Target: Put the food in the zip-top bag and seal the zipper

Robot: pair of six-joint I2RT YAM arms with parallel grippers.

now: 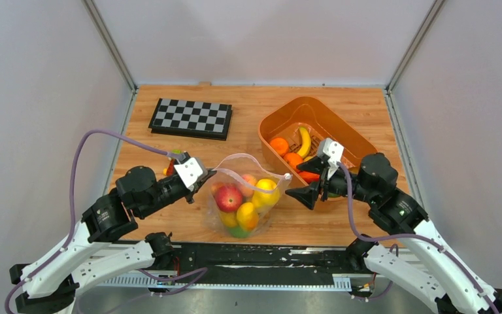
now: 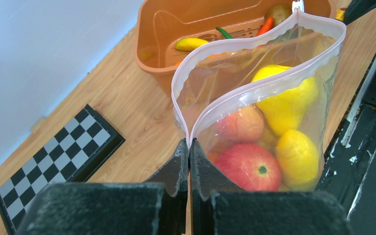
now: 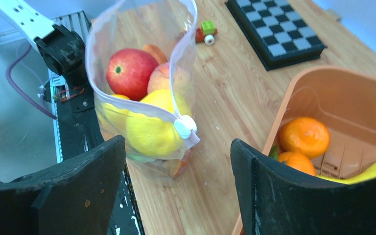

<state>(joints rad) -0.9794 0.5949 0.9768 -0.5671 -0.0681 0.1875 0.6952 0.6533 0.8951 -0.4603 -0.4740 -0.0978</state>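
The bag (image 1: 238, 167) hangs above the table (image 1: 170, 150) beside the tub (image 1: 274, 114), mouth agape and zipper (image 2: 254, 90) unsealed, with the food (image 1: 245, 209) — apple (image 1: 229, 197), peach (image 1: 248, 180), yellow fruits (image 1: 266, 190) — inside. Its left end is pinched in the clamped jaws of the left gripper (image 2: 189, 152) (no gap is seen). The jaws of the right gripper (image 1: 304, 194) are spread wide, nothing held, near the bag's right end.

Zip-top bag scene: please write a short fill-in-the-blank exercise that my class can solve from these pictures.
The zip-top bag is pinched at one corner by the ____ gripper.
The right gripper has its jaws ____.
The orange tub holds a yellow ____.
Missing words: left; open; banana.
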